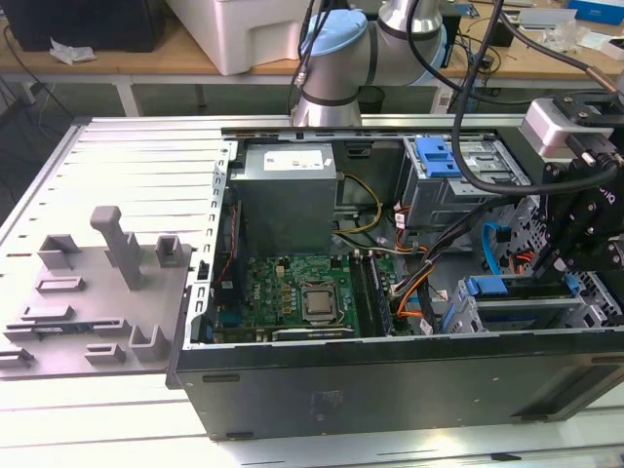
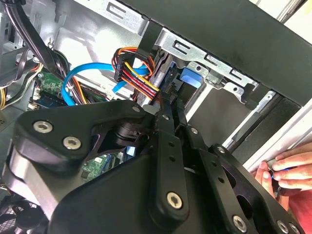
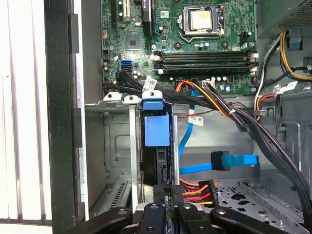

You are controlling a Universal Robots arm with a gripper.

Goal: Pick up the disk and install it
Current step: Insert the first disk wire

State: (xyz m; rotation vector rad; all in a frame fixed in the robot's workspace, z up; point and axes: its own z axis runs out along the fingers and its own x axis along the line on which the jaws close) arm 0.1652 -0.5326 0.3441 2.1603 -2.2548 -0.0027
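First wrist view: gripper [image 3: 168, 197] fingers drawn together, clamped on the thin edge of the disk [image 3: 157, 146], which stands on edge in the drive bay [image 3: 117, 105] at the computer case's [image 1: 390, 380] front corner, blue rail tab uppermost. Disk looks mostly seated. To do it well, I'd judge: keep the disk parallel to the bay walls, push straight along the slot, and avoid snagging the orange-red power cable [image 3: 195, 190] just beside the fingers. A person's hand [image 2: 287, 170] rests near the case edge.

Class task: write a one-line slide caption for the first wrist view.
Gripper at the disk standing in its bay, beside the motherboard.
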